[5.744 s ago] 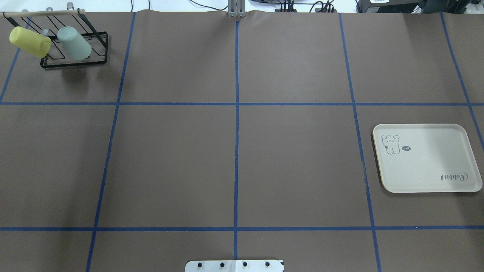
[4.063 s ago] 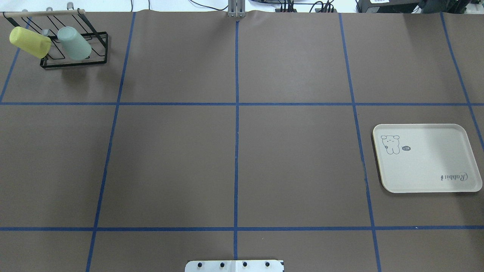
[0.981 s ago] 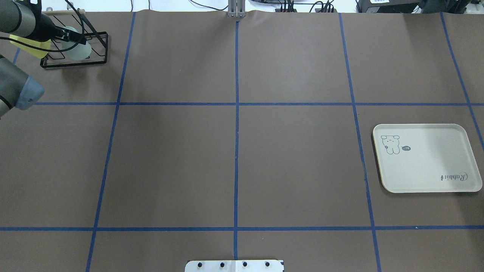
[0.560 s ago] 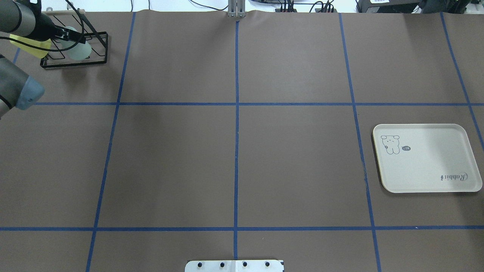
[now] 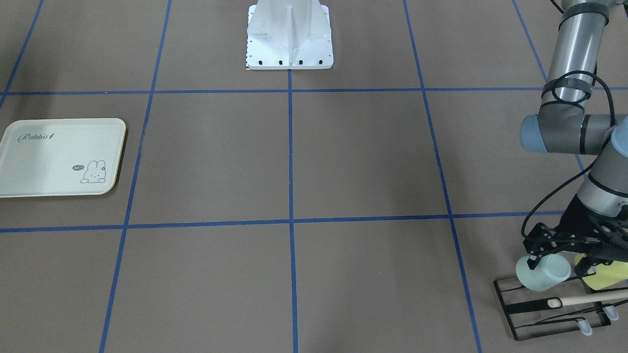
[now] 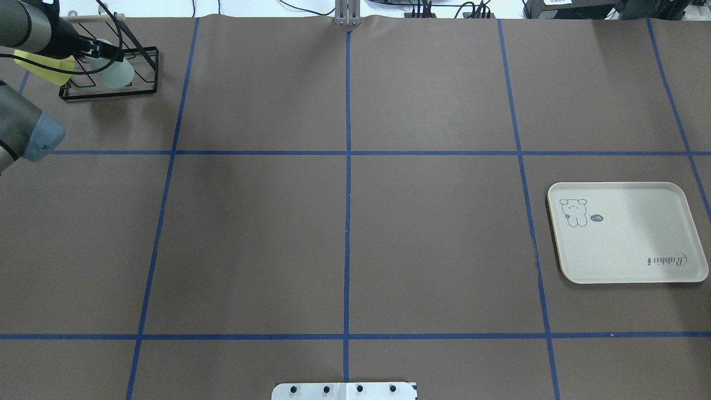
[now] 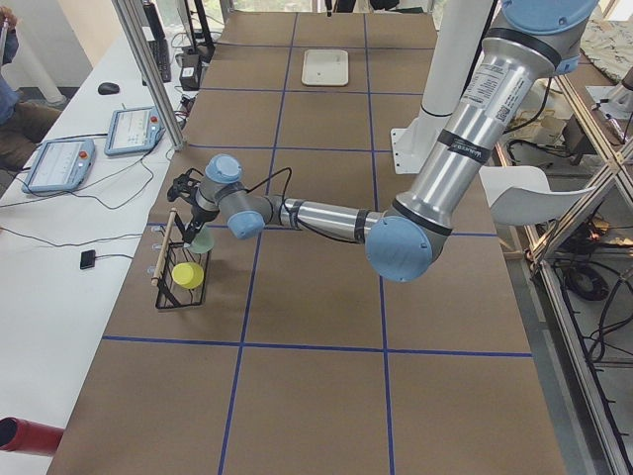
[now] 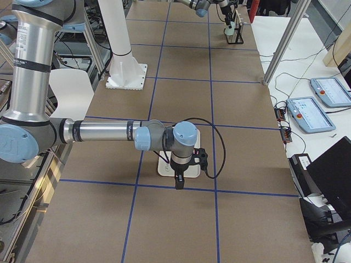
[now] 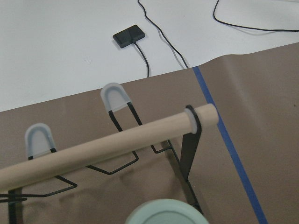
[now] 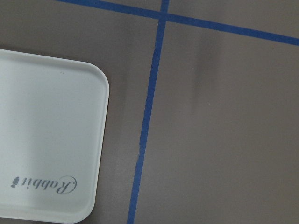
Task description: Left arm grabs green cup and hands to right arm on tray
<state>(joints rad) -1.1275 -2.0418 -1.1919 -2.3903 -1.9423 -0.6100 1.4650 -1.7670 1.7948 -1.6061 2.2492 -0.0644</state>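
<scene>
The small pale mint-green plastic cup is seen resting tilted on the black wire rack in the table's far corner on the robot's left. The fingers of the black two-finger left gripper are placed on either side of it, but the cup is not yet pinched. For a good grab, the squeeze should be made across the cup's body and kept clear of the yellow-green plastic cup just beside it. The cup should then be drawn off along its own tilted axis, so that the rack is not dragged and the pale wooden dowel is not struck. The flanking fingers are shown in the front-facing view. In the left wrist view only one round end of the cup and the dowel beyond it are shown. In the overhead view the neighbouring cup is largely hidden by the left arm, but the cream rectangular tray is shown well apart. The black right gripper is caught in the right side view, near the tray, and its opening cannot be judged.
</scene>
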